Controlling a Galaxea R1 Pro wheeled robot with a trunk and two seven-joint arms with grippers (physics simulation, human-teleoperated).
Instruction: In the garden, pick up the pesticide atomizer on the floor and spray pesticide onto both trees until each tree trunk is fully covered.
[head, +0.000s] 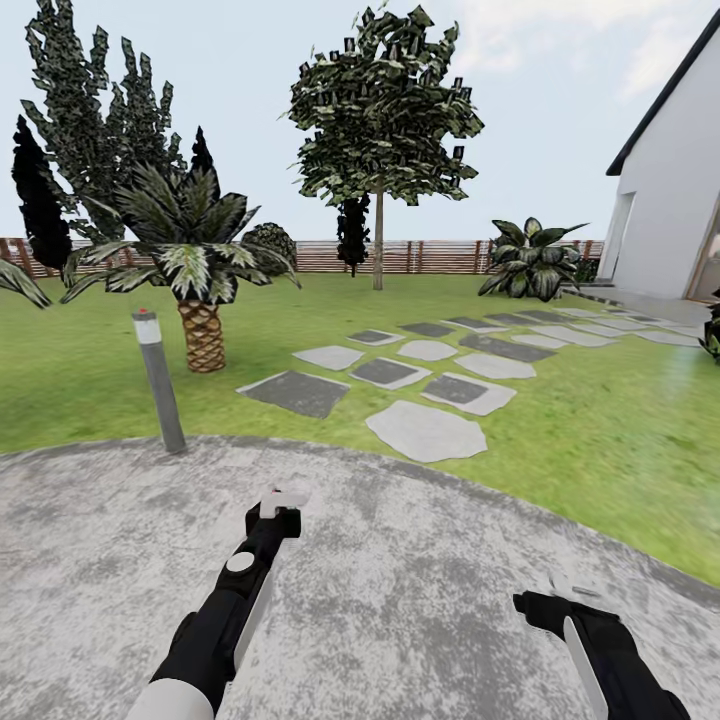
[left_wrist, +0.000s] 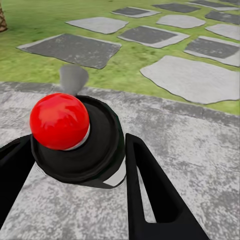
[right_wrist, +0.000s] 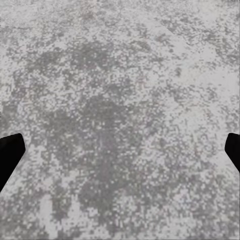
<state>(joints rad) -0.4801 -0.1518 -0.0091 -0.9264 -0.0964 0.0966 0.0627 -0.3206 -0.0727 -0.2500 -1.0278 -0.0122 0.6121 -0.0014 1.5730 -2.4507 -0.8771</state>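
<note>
The tree (head: 378, 120) with its bare trunk (head: 378, 240) stands far off on the lawn (head: 600, 420) before the fence (head: 430, 256). The left arm reaches forward over the paving (head: 400, 600), its pincer (left_wrist: 75, 165) clamped on the bottle (left_wrist: 80, 145). The right pincer (right_wrist: 120, 150) hangs released above paving.

tree (head: 378, 150) stands behind stepping stones (head: 425, 375), seemingly before fence (head: 420, 256).

Mottled grey paving (right_wrist: 120, 100) lay beneath the right gripper (right_wrist: 120, 152). Its two black fingers (right_wrist: 10, 152) showed at opposite edges, spread wide apart with nothing between them.
</note>
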